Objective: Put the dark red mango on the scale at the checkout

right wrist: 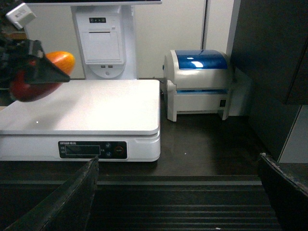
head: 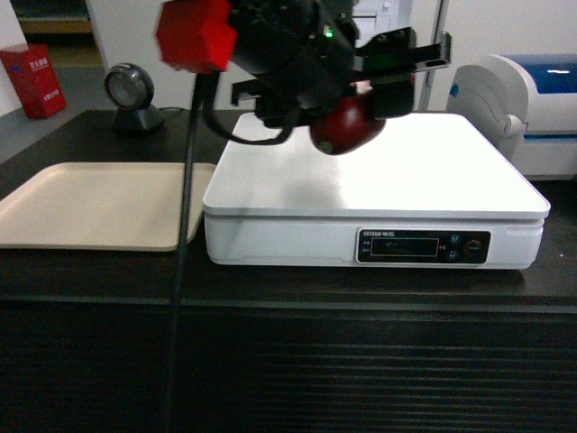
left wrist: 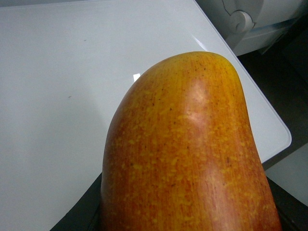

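The left arm reaches in from the upper left of the head view and stretches out over the scale (head: 379, 185), its black wrist and a red block at its joint sitting high above the white platform, with a black cable hanging straight down from it past the scale's left edge. Its left gripper (head: 353, 115) points toward the far side of the scale and is closed around the dark red mango (head: 345, 124), which hangs in the air above the rear middle of the platform, clear of the surface. In the left wrist view the mango fills the frame, its orange-yellow end pointing toward the scale's far right corner, with the white platform beneath it. The right wrist view shows the mango over the scale's left side, dark red below and orange at its far tip, pinched between black fingers. The right gripper (right wrist: 178, 192) hovers low in front of the checkout (head: 288, 361), on the near side of the scale, its two dark fingers spread wide and holding nothing. A beige tray (head: 90, 203) lies just left of the scale, and a white and blue printer (right wrist: 199, 84) stands just to its right.
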